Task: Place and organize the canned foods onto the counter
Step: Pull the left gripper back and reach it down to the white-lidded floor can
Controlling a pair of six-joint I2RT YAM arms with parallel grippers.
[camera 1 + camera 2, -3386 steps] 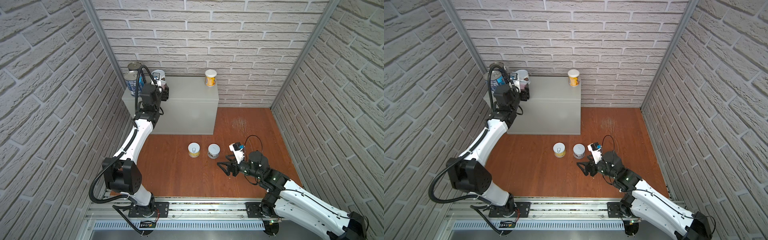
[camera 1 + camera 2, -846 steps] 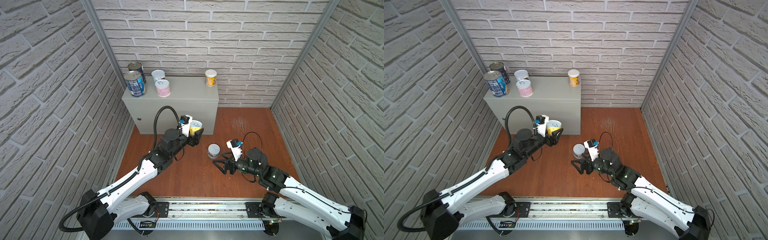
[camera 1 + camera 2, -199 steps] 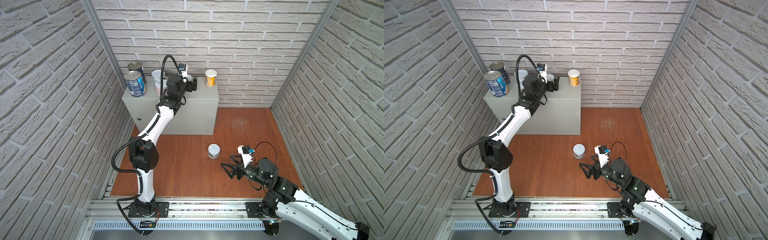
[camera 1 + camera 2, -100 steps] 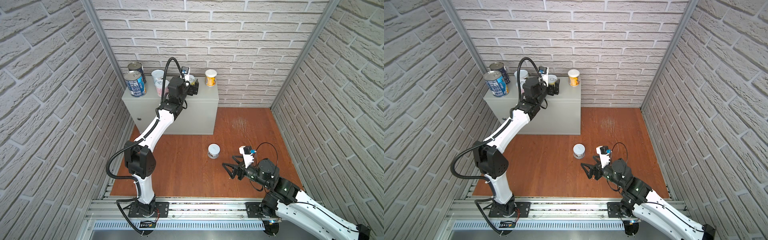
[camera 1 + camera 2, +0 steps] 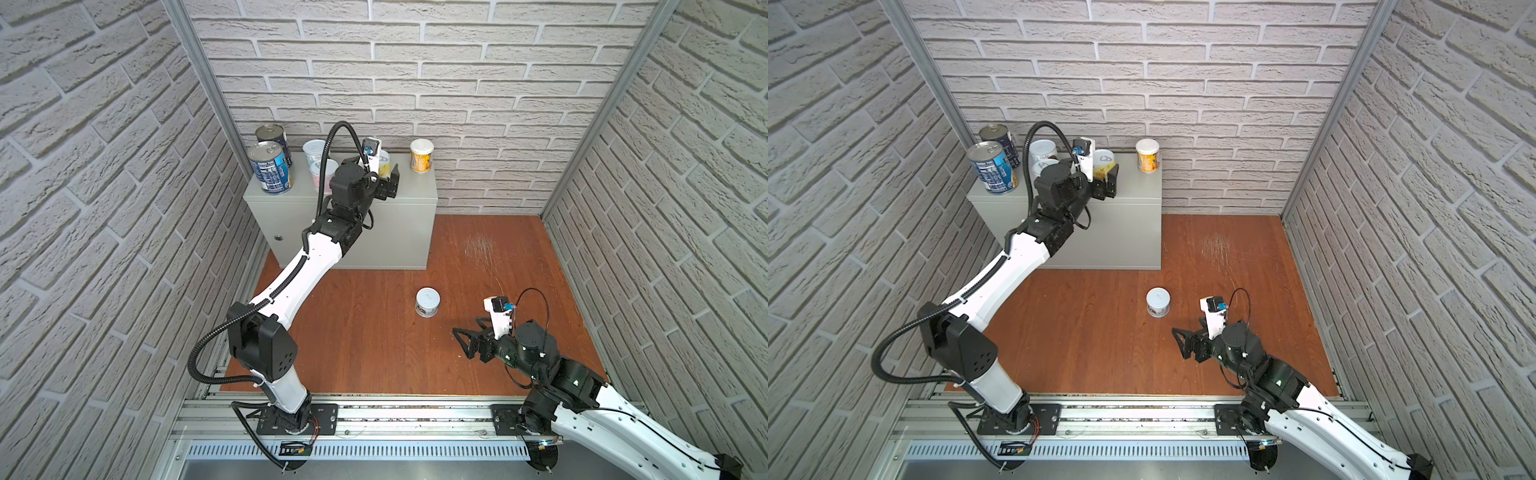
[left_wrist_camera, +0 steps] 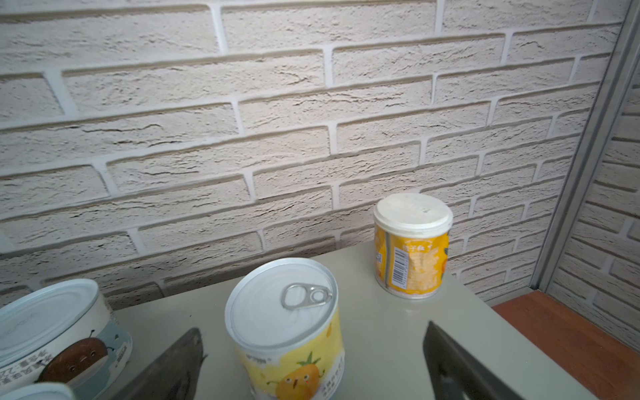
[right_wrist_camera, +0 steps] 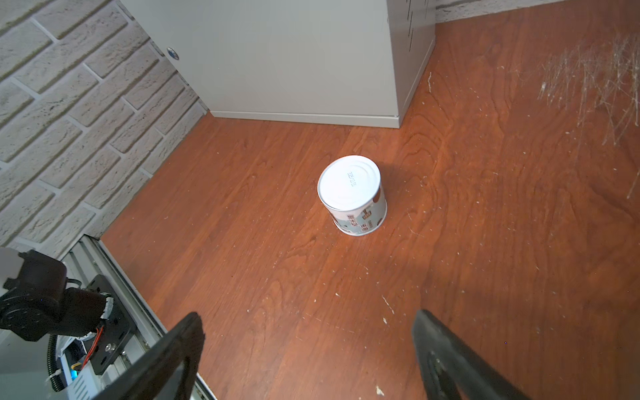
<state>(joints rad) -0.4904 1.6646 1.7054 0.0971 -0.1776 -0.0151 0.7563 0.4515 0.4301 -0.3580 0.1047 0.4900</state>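
Pineapple can (image 6: 287,329) sitting on the counter (image 6: 381,332) between the spread jaws of the left gripper (image 6: 313,329).

In the left wrist view the jaws are standing wide, clear of the can on both sides. In both top views five more cans are sharing the grey top. A blue-labelled can (image 5: 270,168) and a second blue can (image 5: 272,137) behind it are at the left edge, with a white can (image 5: 313,150) and a pink can (image 5: 328,166) beside them. A yellow white-lidded can (image 5: 421,156) is at the far right corner. A white-topped can (image 5: 427,302) is standing upright on the wooden floor (image 5: 374,332), well apart from the counter. The right gripper (image 5: 467,340) is hovering low near it, jaws wide and empty.
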